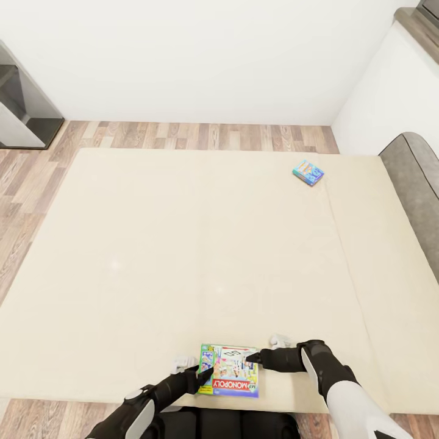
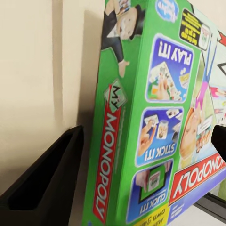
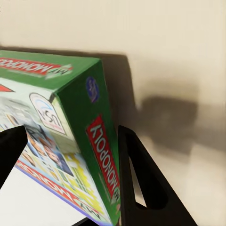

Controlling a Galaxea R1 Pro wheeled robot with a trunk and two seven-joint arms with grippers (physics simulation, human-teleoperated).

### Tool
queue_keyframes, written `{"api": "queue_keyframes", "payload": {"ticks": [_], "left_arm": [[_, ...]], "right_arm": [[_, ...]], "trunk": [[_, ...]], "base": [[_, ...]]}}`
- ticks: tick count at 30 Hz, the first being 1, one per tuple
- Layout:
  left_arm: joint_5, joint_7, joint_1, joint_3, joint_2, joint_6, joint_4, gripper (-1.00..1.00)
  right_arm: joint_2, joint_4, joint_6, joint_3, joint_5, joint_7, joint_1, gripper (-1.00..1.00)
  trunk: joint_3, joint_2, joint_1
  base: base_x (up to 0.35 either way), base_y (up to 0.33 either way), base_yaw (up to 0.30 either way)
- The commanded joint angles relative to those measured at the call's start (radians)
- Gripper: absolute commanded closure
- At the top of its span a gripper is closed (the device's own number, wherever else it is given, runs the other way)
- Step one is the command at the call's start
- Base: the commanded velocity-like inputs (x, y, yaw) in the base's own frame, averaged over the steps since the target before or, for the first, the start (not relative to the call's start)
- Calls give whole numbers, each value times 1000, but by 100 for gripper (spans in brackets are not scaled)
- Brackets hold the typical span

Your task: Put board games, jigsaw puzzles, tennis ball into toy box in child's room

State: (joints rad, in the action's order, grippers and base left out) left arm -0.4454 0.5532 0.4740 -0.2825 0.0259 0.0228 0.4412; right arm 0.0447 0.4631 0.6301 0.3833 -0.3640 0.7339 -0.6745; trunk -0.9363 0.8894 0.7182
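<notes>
Both end effectors, left (image 1: 204, 373) and right (image 1: 251, 358), straddle the Monopoly box (image 1: 230, 378) on the bed (image 1: 183, 244); jaws open, nothing gripped; next, close and lift

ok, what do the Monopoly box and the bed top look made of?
Monopoly box: looks like printed cardboard with a slightly glossy finish, going by its sharp folded edges and full-colour artwork. Bed top: seemingly matte cream fabric, plain, with a faint seam; being a render, the texture leaves it open.
</notes>
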Motion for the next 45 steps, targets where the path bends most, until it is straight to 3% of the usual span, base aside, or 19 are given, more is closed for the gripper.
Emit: {"api": "queue_keyframes", "payload": {"ticks": [1,19,45], "left_arm": [[-7,0,0,-5,-2,2,-1,-100],[-13,7,-6,-2,-30,7,-1,-100],[-15,7,-7,-1,-34,6,-1,-100]], "right_arm": [[1,2,7,9,-8,8,0,100],[-1,2,8,9,-8,11,0,100],[-4,3,-9,7,-9,23,0,100]], "trunk": [[-1,1,0],[-1,1,0],[-1,1,0]], "base": [[0,0,0],[0,0,0],[0,0,0]]}}
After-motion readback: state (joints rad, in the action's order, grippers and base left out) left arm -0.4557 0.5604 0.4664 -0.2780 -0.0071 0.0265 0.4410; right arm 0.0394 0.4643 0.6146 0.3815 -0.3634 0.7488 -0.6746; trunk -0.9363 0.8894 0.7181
